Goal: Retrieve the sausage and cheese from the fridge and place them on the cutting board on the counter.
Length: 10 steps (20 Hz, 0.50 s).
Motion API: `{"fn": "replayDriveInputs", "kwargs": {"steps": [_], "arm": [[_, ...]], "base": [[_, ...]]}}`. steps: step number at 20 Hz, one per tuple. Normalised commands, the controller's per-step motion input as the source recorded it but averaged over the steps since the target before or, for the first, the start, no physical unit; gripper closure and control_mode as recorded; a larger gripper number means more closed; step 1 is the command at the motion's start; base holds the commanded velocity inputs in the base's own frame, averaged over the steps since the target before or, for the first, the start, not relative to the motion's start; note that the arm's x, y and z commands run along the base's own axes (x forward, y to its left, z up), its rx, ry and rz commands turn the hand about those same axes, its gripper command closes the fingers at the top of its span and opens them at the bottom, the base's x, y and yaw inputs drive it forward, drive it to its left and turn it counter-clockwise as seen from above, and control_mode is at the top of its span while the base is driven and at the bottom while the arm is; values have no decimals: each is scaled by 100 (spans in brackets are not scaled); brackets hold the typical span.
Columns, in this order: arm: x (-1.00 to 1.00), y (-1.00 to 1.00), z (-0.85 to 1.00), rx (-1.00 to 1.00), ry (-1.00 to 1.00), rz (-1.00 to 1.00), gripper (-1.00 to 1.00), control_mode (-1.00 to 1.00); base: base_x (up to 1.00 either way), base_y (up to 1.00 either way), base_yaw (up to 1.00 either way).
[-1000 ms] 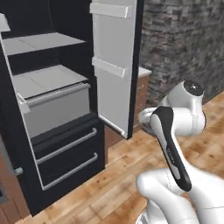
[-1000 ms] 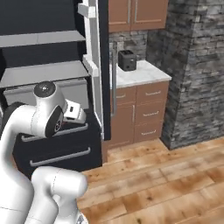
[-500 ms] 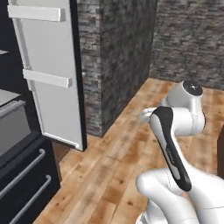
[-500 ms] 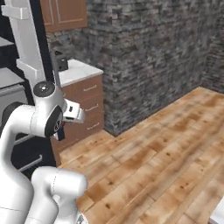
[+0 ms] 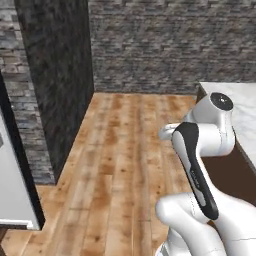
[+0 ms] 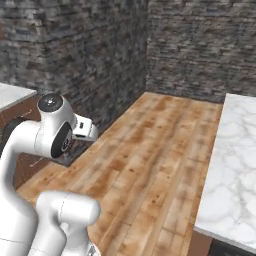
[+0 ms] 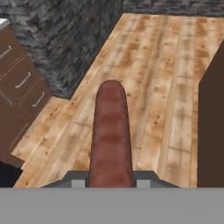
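The gripper (image 7: 111,178) is clamped on the sausage (image 7: 111,135), which juts forward from between its fingertips, out over the wooden floor (image 7: 148,65). The marble counter (image 6: 231,165) lies to the right of the arm, and the open fridge door (image 5: 12,195) stands well apart from the counter, across the floor, beside a dark stone wall (image 5: 55,75)

Your arm (image 5: 200,165) is folded up close above the base, elbow high. Your gripper (image 7: 111,181) is clamped on the sausage (image 7: 111,135), which sticks straight out ahead.
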Motion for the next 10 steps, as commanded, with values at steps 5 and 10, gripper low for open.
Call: {"fn": "replayDriveInputs", "kwargs": {"steps": [5,10], "arm": [[0,0,0,0,0,0,100,100],[0,0,0,0,0,0,100,100]], "base": [[100,19,-38],[100,17,-33]]}}
